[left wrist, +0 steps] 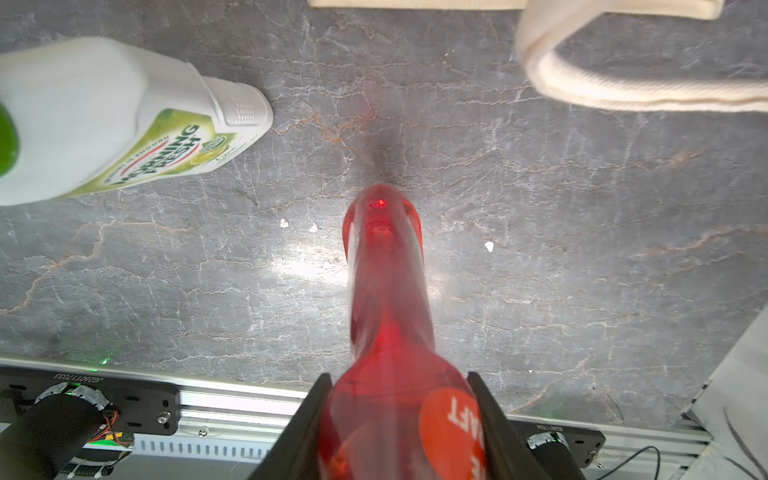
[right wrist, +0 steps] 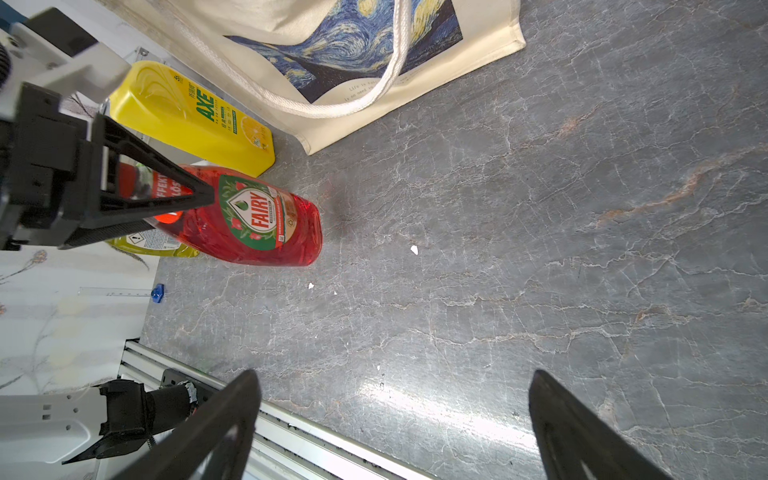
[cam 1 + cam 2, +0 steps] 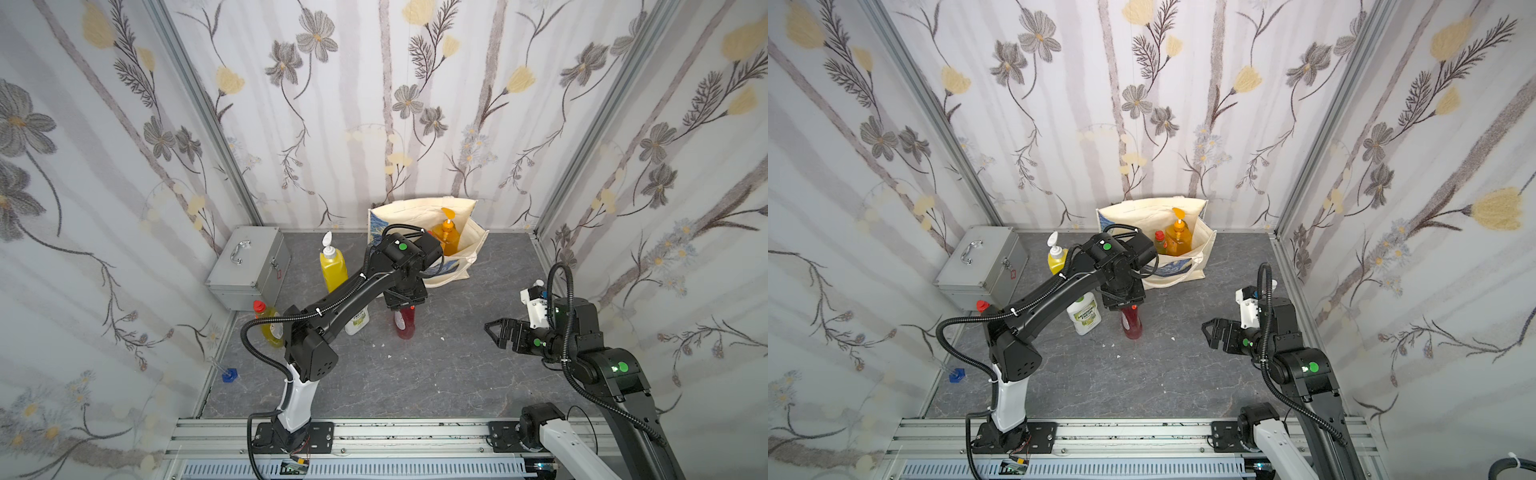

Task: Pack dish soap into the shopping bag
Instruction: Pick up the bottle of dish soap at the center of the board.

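My left gripper (image 3: pixel 405 308) (image 1: pixel 399 378) is shut on the upper part of the dark red dish soap bottle (image 3: pixel 405 328) (image 1: pixel 386 282) (image 2: pixel 257 220), which hangs upright mid-table; I cannot tell if its base touches. The cream shopping bag (image 3: pixel 455 270) (image 2: pixel 332 41) stands open at the back. It holds an orange pump bottle (image 3: pixel 446 237) and a red-capped bottle (image 3: pixel 1159 241). Left of the gripper stand a white bottle (image 3: pixel 357 323) (image 1: pixel 104 124), a yellow pump bottle (image 3: pixel 332 266) and a yellow-green red-capped bottle (image 3: pixel 268 326). My right gripper (image 3: pixel 492 332) (image 2: pixel 395 376) is open and empty at the right.
A silver metal case (image 3: pixel 249 270) sits in the back left corner. A small blue object (image 3: pixel 229 374) lies by the left wall. The bag's handle (image 1: pixel 623 91) droops toward the held bottle. An aluminium rail (image 3: pixel 395 432) runs along the front edge.
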### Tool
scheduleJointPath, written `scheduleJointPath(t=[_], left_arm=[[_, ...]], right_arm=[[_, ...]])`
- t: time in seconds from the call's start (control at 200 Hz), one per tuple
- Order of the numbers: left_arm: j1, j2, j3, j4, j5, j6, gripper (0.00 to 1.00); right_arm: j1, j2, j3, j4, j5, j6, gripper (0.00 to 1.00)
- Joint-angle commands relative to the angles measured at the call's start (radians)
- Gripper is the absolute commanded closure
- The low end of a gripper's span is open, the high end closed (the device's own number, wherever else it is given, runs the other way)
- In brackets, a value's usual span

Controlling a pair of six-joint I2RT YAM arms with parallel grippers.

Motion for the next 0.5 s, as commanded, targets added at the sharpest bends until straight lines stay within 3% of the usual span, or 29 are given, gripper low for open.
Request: scheduleJointPath(t=[0.0,0.205,0.495], left_arm=[[0.000,0.014,0.088,-0.058,-0.004,0.013,0.68],[0.000,0.040,0.250,-0.084,0.016,0.043,0.68],[0.002,0.018,0.326,-0.040,0.061,0.056,0.68]], right_arm=[[-0.001,0.004,-0.011,0.045,0.015,0.006,0.00],[0.000,0.001,-0.037,0.054,0.026,0.008,0.00],[-0.001,-0.013,-0.078,0.061,0.028,0.022,0.00]])
